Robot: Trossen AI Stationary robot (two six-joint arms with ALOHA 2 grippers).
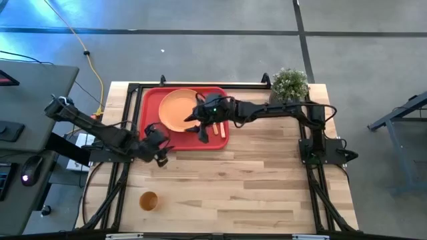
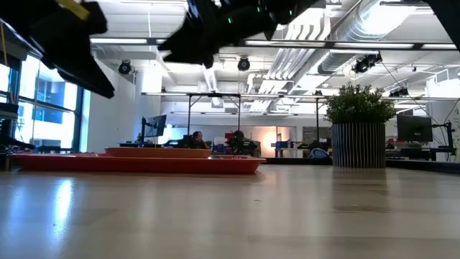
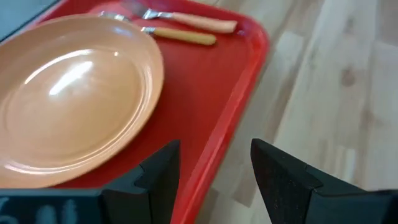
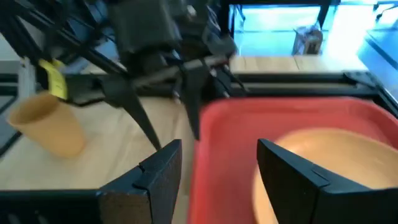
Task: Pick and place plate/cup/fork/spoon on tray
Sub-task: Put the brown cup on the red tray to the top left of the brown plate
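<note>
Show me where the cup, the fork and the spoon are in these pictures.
cup [image 1: 148, 200], high view, on its open top.
fork [image 3: 205, 23], left wrist view, on its salmon handle.
spoon [image 3: 186, 37], left wrist view, on its yellowish handle.

There is one tray [image 1: 152, 100], one plate [image 1: 177, 109], one fork [image 3: 186, 20], one spoon [image 3: 174, 35], one cup [image 1: 148, 201], one potted plant [image 1: 290, 84], one counter [image 1: 253, 180], and two arms, each with one end effector.
</note>
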